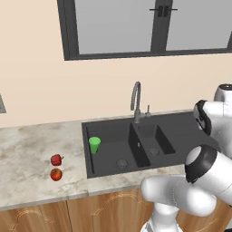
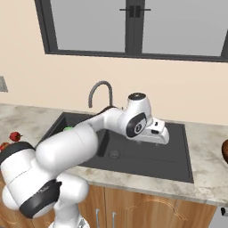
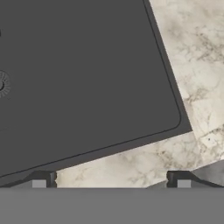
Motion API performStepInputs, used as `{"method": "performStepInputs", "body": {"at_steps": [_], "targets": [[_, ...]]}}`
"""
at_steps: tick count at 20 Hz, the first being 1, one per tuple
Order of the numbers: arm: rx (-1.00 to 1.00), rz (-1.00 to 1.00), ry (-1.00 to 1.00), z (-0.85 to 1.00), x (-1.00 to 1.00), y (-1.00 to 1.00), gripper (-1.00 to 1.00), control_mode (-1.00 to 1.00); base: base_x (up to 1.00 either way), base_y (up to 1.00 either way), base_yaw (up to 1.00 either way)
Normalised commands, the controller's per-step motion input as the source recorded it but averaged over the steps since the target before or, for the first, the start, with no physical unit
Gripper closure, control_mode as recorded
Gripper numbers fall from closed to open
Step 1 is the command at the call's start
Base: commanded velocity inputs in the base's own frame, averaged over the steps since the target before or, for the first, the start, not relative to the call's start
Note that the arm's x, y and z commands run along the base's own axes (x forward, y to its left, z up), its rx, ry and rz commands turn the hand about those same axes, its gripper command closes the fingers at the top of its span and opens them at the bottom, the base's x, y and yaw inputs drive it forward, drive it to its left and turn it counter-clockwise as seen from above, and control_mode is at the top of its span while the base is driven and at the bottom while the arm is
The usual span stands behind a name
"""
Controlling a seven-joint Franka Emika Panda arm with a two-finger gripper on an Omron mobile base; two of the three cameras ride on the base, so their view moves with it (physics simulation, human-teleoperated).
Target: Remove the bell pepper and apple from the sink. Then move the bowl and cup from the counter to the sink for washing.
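Observation:
The green cup (image 1: 94,145) stands upright in the large left basin of the dark sink (image 1: 113,154); a sliver of the cup (image 2: 67,129) shows behind my arm. The bell pepper (image 1: 56,159) and the apple (image 1: 55,174) lie on the counter (image 1: 27,154) left of the sink, the pepper behind the apple. The brown bowl (image 2: 225,151) is cut off at the right edge of the right base view. My gripper (image 2: 162,140) hangs over the right part of the sink, open, nothing between its fingertips (image 3: 43,179). Below it the hand view shows the flat dark sink (image 3: 87,65) and its corner.
A curved grey faucet (image 1: 136,102) rises behind the divider between the basins. A window (image 1: 149,27) fills the wall above. Marbled counter (image 3: 192,65) runs beside the sink's right edge, and wooden cabinet fronts (image 1: 54,217) sit below.

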Motion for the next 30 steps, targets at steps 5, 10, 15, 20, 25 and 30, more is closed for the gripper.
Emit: {"method": "performStepInputs", "body": {"at_steps": [5, 10, 15, 20, 25, 30], "targets": [[0.00, 0.07, -0.06, 0.00, -0.20, -0.51, -1.00, -1.00, 0.00, 0.00, 0.00], [0.00, 0.00, 0.01, 0.05, 0.00, -0.47, -1.00, -1.00, 0.00, 0.00, 0.00], [-0.06, 0.00, 0.03, 0.10, -0.02, -0.44, -1.00, -1.00, 0.00, 0.00, 0.00], [-0.10, 0.00, 0.00, 0.08, -0.09, -0.45, -1.00, -1.00, 0.00, 0.00, 0.00], [-0.08, 0.00, 0.00, 0.03, -0.03, -0.31, -1.00, -1.00, 0.00, 0.00, 0.00], [-0.05, 0.00, 0.00, 0.12, 0.00, -0.28, -1.00, -1.00, 0.00, 0.00, 0.00]]}}
